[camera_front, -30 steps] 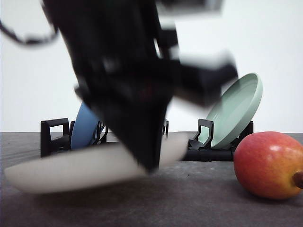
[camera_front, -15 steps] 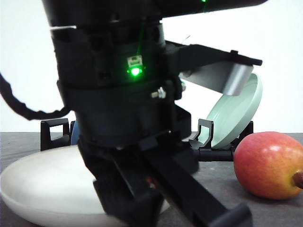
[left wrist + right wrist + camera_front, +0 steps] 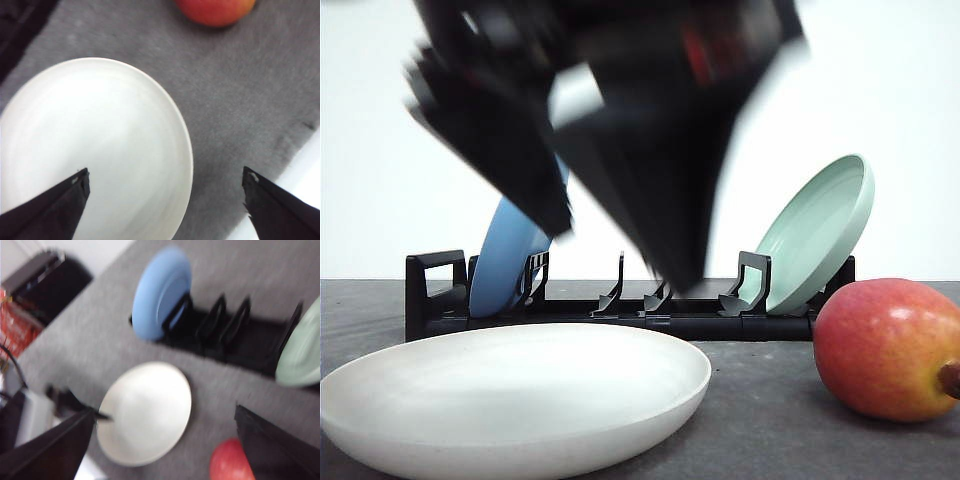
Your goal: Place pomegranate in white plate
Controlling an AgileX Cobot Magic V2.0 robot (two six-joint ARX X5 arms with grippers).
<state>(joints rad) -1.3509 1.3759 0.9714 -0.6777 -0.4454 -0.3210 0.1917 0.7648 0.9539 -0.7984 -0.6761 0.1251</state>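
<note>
The round red-to-yellow pomegranate [image 3: 888, 349] rests on the dark grey table [image 3: 770, 420] at the lower right of the front view, apart from the wide shallow off-white plate [image 3: 510, 398] lying flat at the lower left. Behind them a black slotted rack [image 3: 620, 305] holds a blue plate [image 3: 505, 262] and a pale green plate [image 3: 817, 232] on edge. Both the left gripper [image 3: 165, 200] and the right gripper [image 3: 165, 440] have their dark fingers spread wide with nothing between them, above the table.
</note>
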